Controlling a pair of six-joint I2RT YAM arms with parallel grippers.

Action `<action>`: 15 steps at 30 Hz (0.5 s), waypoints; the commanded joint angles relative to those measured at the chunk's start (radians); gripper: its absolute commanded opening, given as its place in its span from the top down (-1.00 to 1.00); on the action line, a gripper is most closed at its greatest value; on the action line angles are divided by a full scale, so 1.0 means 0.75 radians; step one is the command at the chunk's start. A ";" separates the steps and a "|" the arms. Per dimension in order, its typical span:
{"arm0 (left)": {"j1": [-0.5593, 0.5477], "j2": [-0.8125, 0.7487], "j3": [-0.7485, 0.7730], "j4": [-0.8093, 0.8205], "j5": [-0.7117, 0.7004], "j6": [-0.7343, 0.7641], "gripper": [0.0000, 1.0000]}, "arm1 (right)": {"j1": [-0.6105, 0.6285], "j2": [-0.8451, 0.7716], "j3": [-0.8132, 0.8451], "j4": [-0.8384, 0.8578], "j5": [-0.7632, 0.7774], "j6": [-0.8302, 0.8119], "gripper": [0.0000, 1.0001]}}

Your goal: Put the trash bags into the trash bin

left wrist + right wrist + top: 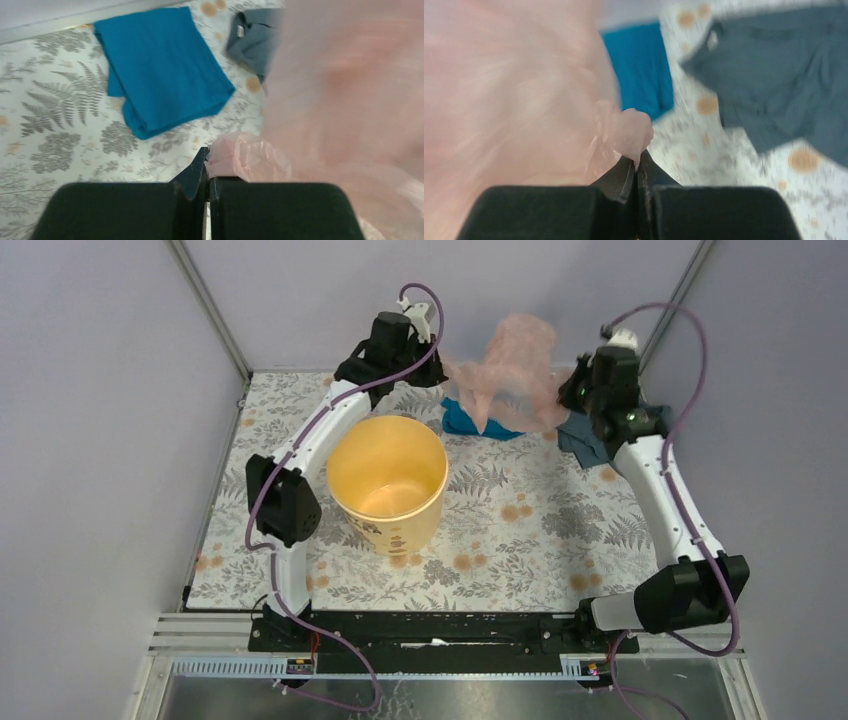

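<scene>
The pale-pink trash bag (515, 370) hangs in the air at the back of the table, stretched between both grippers. My left gripper (440, 365) is shut on the bag's left edge; in the left wrist view the film (345, 95) bunches at the closed gripper (207, 165). My right gripper (578, 380) is shut on the bag's right edge; in the right wrist view the film (519, 90) bunches at the closed gripper (638, 167). The yellow-orange trash bin (388, 483) stands upright and open, in front of and left of the bag, beside the left arm.
A bright blue cloth (475, 422) lies on the table under the bag, also in the left wrist view (160, 65). A grey-blue cloth (590, 445) lies by the right arm, also in the right wrist view (789, 85). Grey walls enclose the fern-print table (540, 530).
</scene>
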 commanded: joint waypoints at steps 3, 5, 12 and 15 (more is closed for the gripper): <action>-0.009 -0.296 0.485 0.212 0.430 -0.123 1.00 | -0.002 -0.008 0.988 -0.054 -0.128 -0.075 1.00; -0.025 -0.459 0.288 0.443 0.395 -0.149 1.00 | 0.000 -0.062 1.028 0.070 -0.203 -0.069 1.00; 0.008 -0.557 -0.080 0.263 -0.266 -0.013 1.00 | -0.002 -0.218 0.385 0.454 -0.165 0.005 1.00; 0.135 -0.368 -0.013 -0.117 -0.188 -0.067 1.00 | -0.002 -0.095 0.183 0.299 -0.162 0.040 1.00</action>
